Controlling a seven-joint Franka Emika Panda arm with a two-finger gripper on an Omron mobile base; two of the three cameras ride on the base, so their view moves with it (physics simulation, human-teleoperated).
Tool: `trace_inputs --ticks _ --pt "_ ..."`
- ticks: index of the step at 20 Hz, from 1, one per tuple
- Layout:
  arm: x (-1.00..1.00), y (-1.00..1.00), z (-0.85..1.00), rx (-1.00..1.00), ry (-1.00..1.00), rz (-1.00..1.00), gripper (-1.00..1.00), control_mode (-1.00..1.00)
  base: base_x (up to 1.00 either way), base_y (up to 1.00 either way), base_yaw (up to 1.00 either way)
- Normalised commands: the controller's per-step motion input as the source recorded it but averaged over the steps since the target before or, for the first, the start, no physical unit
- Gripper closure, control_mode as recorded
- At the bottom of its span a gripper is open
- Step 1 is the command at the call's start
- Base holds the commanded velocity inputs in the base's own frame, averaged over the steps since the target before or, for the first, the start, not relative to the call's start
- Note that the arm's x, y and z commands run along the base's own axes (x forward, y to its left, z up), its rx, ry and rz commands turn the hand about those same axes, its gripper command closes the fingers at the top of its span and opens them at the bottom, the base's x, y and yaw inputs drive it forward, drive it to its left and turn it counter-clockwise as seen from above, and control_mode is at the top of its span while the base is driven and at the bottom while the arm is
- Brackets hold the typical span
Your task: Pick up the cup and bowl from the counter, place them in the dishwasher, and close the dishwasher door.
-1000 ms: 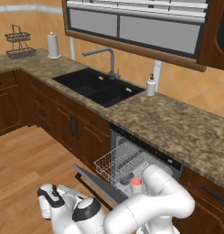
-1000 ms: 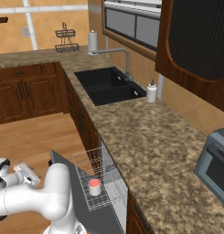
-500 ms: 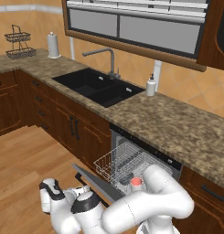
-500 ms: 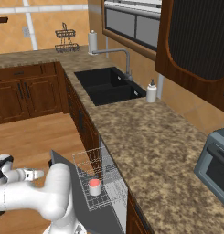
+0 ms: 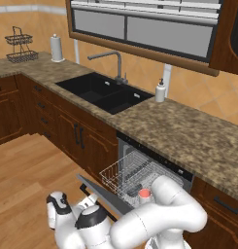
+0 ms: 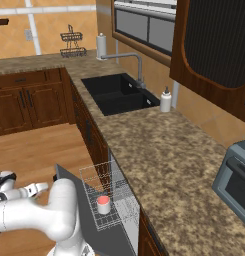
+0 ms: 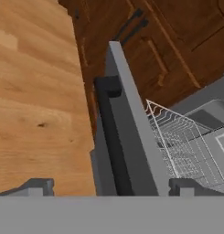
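The gripper [image 7: 109, 185] is held wide open and empty, astride the dishwasher door [image 7: 131, 137] edge. The cup [image 6: 103, 203] is seen standing in the white rack [image 6: 111, 192].

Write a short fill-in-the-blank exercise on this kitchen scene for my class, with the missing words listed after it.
1. The cup stands in the wire ____ of the dishwasher.
2. The soap bottle stands on the counter beside the ____.
3. The gripper has its jaws ____, one on each side of the door edge.
4. The door's bar handle is coloured ____.

Missing words: rack; sink; open; black
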Motion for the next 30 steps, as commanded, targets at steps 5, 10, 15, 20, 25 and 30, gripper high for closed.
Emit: trace_inputs --ticks 5,10,15,20,25,30 --pt "-0.49 0.77 -0.43 -0.93 0.15 -0.03 -1.00 -1.00 0.00 0.00 0.00" --pt "-0.34 0.79 -0.68 -0.88 0.21 -0.07 -1.00 -1.00 0.00 0.00 0.00" --pt "-0.26 0.92 -0.73 -0.83 0.23 -0.05 -1.00 -1.00 0.00 0.00 0.00" --pt "-0.30 0.97 -0.74 -0.84 0.18 -0.04 -1.00 -1.00 0.00 0.00 0.00" --pt "-0.31 0.88 -0.70 -0.81 0.14 -0.06 -1.00 -1.00 0.00 0.00 0.00" --pt "-0.16 0.61 -0.62 -0.84 0.01 -0.11 -1.00 -1.00 0.00 0.00 0.00"
